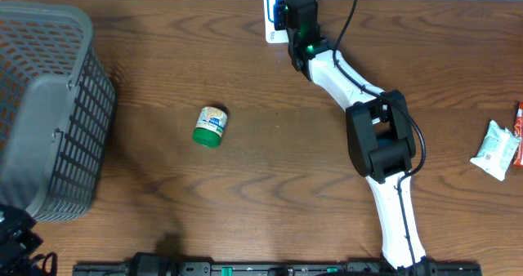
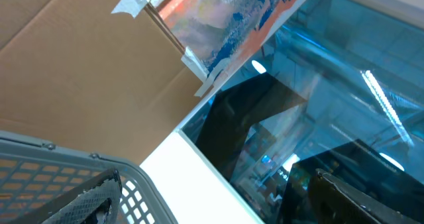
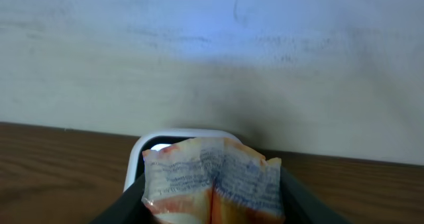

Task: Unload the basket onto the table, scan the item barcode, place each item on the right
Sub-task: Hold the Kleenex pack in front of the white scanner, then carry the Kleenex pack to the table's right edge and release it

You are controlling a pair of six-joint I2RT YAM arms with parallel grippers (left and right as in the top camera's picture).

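Note:
The item is a crinkled white and orange packet [image 3: 212, 174] with blue print. My right gripper [image 3: 212, 201] is shut on it, a dark finger on each side. Just behind the packet stands the white barcode scanner [image 3: 147, 146], against the wall. From overhead, the right gripper [image 1: 288, 13] reaches to the table's far edge, right at the scanner [image 1: 270, 24], and the packet is mostly hidden under it. My left gripper [image 2: 218, 204] stands open and empty by the grey basket's rim [image 2: 66, 163], pointing up and away from the table.
A large grey mesh basket [image 1: 49, 104] fills the left side. A small jar with a green lid [image 1: 211, 126] lies on its side mid-table. Another white packet [image 1: 495, 150] and a red item [image 1: 519, 113] lie at the right edge. Cardboard [image 2: 79, 65] stands beyond the basket.

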